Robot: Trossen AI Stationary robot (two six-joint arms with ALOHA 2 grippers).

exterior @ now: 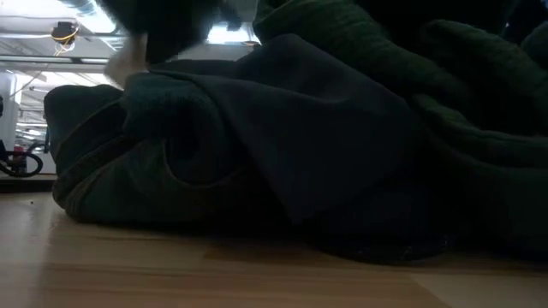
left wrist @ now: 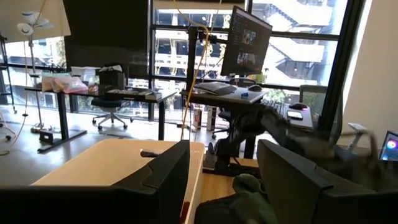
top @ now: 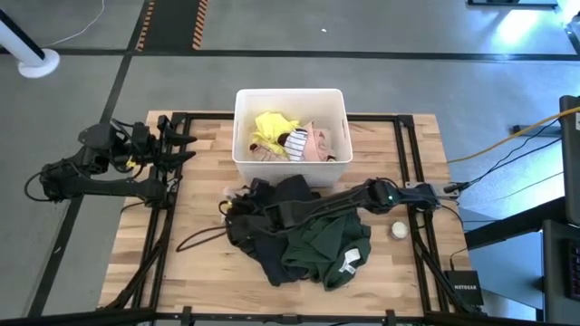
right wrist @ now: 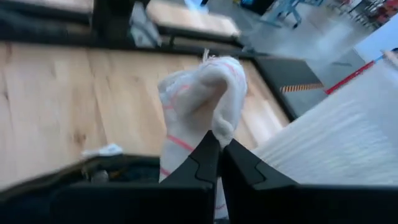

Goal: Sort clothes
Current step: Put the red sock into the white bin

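A heap of black and dark green clothes point(top: 304, 231) lies on the middle of the wooden table and fills the low view point(exterior: 342, 145). My right gripper point(top: 237, 201) reaches across the heap to its left end and is shut on a small white cloth with thin red stripes point(right wrist: 199, 93). Yellow point(top: 270, 129), striped point(top: 294, 142) and pale pink point(top: 319, 143) clothes lie in the white bin point(top: 243, 127). My left gripper point(top: 186, 149) waits open at the table's left side, away from the clothes. My right gripper pinches a bunched fold of the white striped cloth point(right wrist: 214, 127) between its two fingertips. The fingers slant down from the table's right side. The bunch stands up past the fingertips above the table wood; a strip of it point(right wrist: 174, 158) runs back beside the fingers.
A small white ball point(top: 399, 230) lies on the table right of the heap. A dark cord point(top: 204, 237) trails from my right gripper toward the left. The bin stands at the table's far edge; bare wood shows to the near left.
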